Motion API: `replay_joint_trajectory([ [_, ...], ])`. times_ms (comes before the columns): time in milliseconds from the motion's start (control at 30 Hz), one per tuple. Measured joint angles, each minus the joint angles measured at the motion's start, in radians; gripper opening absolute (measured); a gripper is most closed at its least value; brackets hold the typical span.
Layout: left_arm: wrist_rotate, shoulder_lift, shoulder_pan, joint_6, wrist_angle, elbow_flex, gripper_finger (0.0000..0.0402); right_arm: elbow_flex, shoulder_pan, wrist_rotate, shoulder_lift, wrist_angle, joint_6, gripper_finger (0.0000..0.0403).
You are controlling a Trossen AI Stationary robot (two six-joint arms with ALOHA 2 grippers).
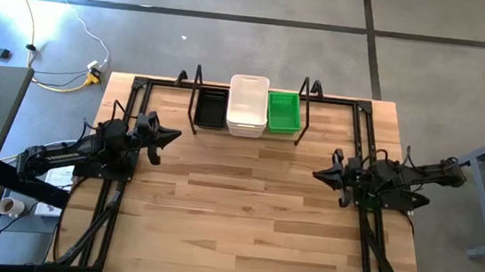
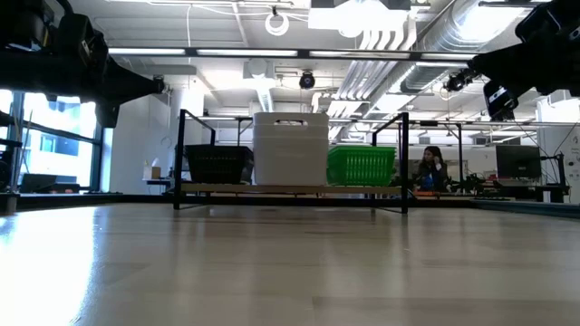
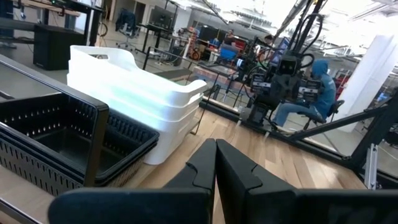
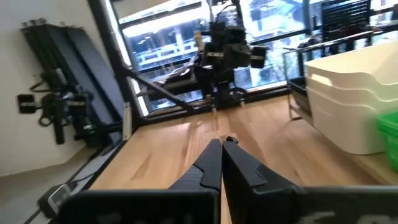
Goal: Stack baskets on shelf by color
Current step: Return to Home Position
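Observation:
The black-rod shelf (image 1: 305,115) stands at the table's far edge and carries three stacks side by side: black baskets (image 1: 211,111) on the left, a taller stack of white baskets (image 1: 247,105) in the middle, green baskets (image 1: 283,111) on the right. The low view shows them resting on the shelf's floor: black baskets (image 2: 218,164), white baskets (image 2: 290,148), green baskets (image 2: 361,166). My left gripper (image 1: 176,135) hovers shut at the table's left side, pointing right. My right gripper (image 1: 316,173) hovers shut at the right side, pointing left. Neither gripper holds anything.
The wooden table top (image 1: 235,216) between and in front of the arms carries nothing. Black frame rails (image 1: 100,221) run along the table's left and right sides. A person (image 2: 428,168) sits far behind the table in the room.

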Motion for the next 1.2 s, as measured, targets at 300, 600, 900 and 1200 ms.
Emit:
replay_joint_trajectory([
  [300,0.0,0.0,0.0,0.0,0.0,0.0,0.0,0.0,0.0,0.011,0.02,0.002,-0.061,0.0],
  [600,0.0,0.0,0.0,0.0,0.0,0.0,0.0,0.0,0.0,0.011,0.021,0.002,-0.062,0.0],
  [900,0.0,0.0,0.0,0.0,0.0,0.0,0.0,-0.001,0.0,0.011,0.021,0.001,-0.062,0.0],
  [1200,0.0,0.0,0.0,0.0,0.0,0.0,0.0,-0.001,0.0,0.01,0.021,0.001,-0.062,0.0],
])
